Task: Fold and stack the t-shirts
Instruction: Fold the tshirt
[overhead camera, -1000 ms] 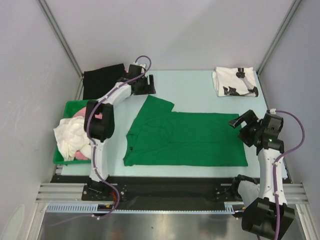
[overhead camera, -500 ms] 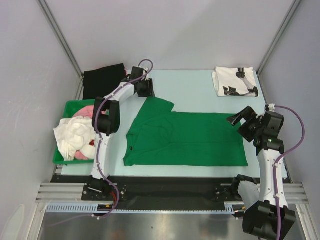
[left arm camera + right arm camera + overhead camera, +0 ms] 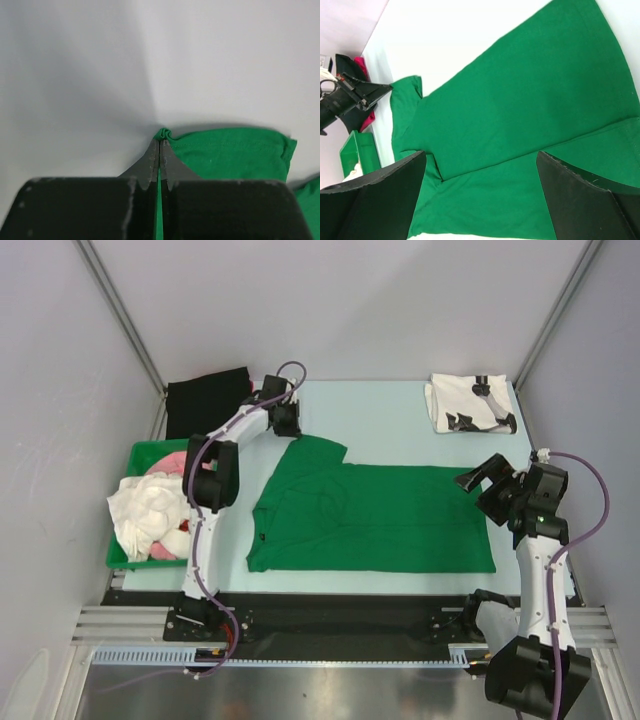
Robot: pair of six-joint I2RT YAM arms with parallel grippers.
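left gripper [image 3: 159,144] pinches bright green cloth t-shirt [image 3: 227,155] by its sleeve, right gripper [image 3: 480,159] agape; sleeve fold starting, likely carry inward next.

Reaches far forward with the white-and-black jointed left arm [image 3: 238,427], elbow folded high and forearm angled to the right, and pinches a sleeve corner of the bright green cloth t-shirt [image 3: 227,152] between the tightly closed black fingers of the left gripper [image 3: 288,422]. Holds the matching right arm [image 3: 535,562] upright, wrist bent leftward, with the black two-finger right gripper [image 3: 481,474] spread wide and gripping nothing
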